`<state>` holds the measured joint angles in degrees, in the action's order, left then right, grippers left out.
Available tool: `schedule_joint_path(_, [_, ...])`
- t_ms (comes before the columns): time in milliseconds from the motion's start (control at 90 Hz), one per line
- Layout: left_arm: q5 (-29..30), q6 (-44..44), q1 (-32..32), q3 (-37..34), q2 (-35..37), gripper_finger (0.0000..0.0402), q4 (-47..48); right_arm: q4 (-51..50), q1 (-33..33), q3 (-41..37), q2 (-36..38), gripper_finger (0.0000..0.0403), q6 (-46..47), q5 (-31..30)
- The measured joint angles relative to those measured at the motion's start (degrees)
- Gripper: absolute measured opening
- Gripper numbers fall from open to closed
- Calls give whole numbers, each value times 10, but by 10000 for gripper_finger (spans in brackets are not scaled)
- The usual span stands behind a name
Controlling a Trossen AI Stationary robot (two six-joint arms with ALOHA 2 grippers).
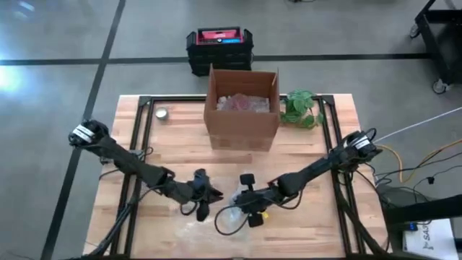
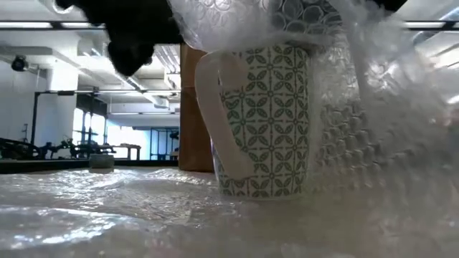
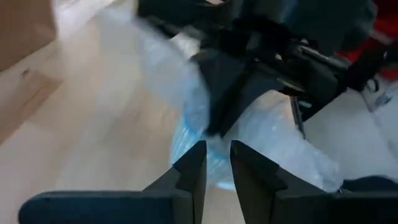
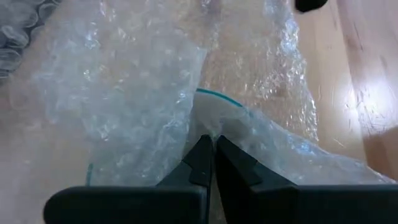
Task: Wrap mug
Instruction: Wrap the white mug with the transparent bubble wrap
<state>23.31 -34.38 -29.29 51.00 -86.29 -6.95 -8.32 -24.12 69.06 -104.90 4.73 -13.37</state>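
Observation:
A white mug (image 2: 269, 122) with a green pattern stands upright on clear bubble wrap (image 1: 232, 220) near the table's front middle, its handle toward the table's left. The wrap (image 2: 358, 107) rises along the mug's right side and over its top. My right gripper (image 4: 213, 146) is shut on the wrap above the mug's teal rim (image 4: 217, 96). In the high view it (image 1: 244, 206) reaches in from the right. My left gripper (image 1: 208, 198) is just left of the mug. Its fingers (image 3: 199, 165) stand a narrow gap apart, with nothing plainly between them. My right gripper pinches a bunched part of the bubble wrap (image 4: 208, 124) between its two fingers, right above the mug's rim. It comes from the table's right, slanting down. That part of the wrap is lifted over the mug, and the remainder lies on the table.
An open cardboard box (image 1: 242, 108) stands at the table's far middle, with a green plant (image 1: 299, 108) to its right. A small round tin (image 1: 162, 113) sits at the far left. A black crate (image 1: 220, 47) is on the floor beyond the table.

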Motion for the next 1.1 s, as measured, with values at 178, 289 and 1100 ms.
schedule_joint_path(178, [-1, 52, 16, 138, -95, 59, 137, 0, 1, 0, 1, 0, 0, 1])
schedule_joint_path(289, [-14, 78, 23, 204, -160, 59, 196, -4, 2, 0, 1, 0, 10, 4])
schedule_joint_path(1100, [-35, 86, 22, 269, -216, 59, 280, -272, -20, 162, 41, 1, 32, 44])
